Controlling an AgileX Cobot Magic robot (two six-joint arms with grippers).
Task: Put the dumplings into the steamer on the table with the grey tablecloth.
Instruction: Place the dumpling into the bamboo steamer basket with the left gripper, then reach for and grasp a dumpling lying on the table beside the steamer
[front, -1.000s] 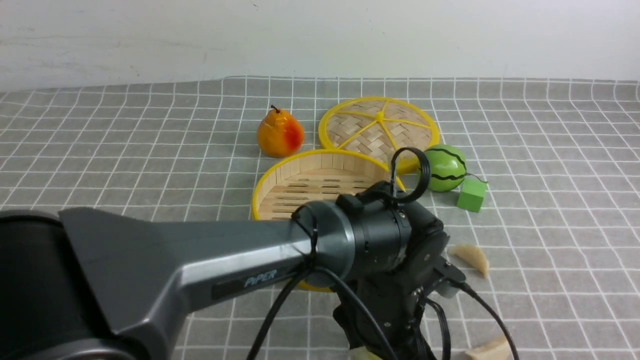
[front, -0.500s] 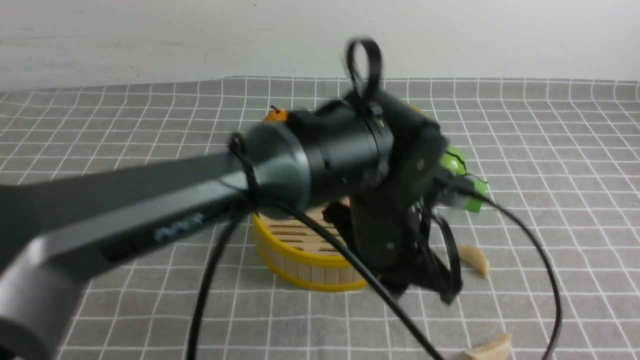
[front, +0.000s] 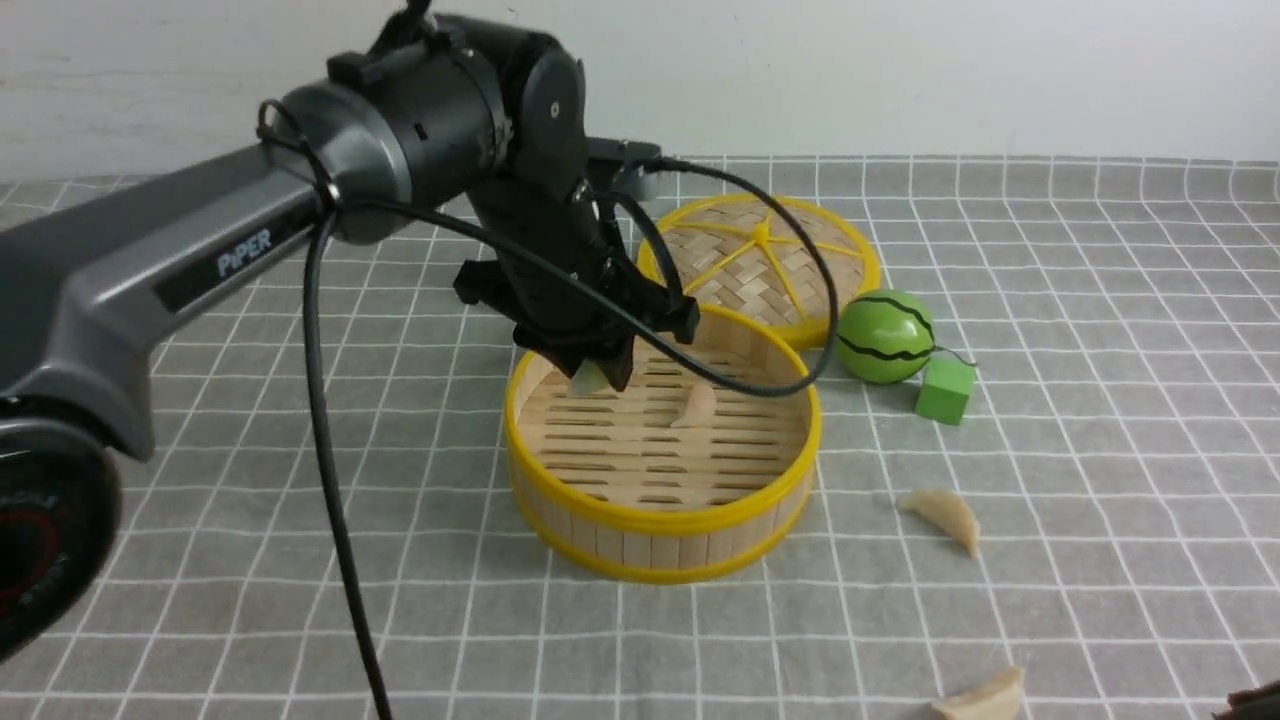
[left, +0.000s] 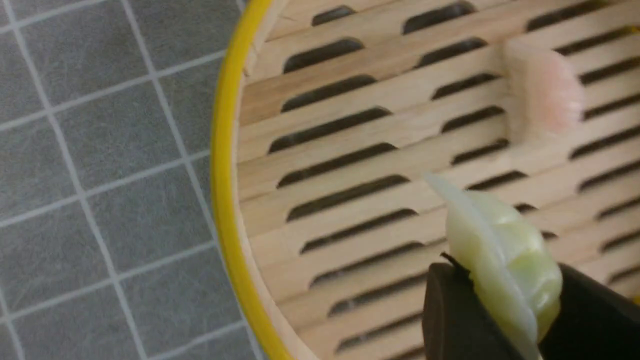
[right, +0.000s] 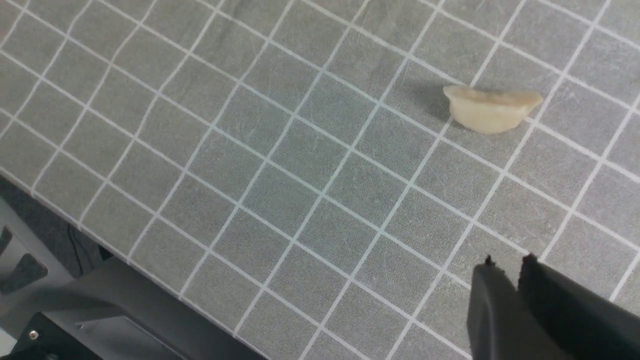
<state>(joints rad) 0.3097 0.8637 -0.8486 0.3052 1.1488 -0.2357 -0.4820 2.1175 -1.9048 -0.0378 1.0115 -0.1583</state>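
Green dumpling (left: 505, 245) pinched in left claw (front: 600, 372), jaws narrowed on it, hanging just above steamer (front: 660, 520) floor, rear-left part. Pink dumpling (front: 697, 404) already inside, near. Judgement: lower slightly, release onto bare slats between rim and pink one; lift straight up, keep off yellow rim. Two cream dumplings (front: 942, 515) on surface (front: 1100, 600), right of steamer. Right claw (right: 507, 272) nearly closed, empty, near one.
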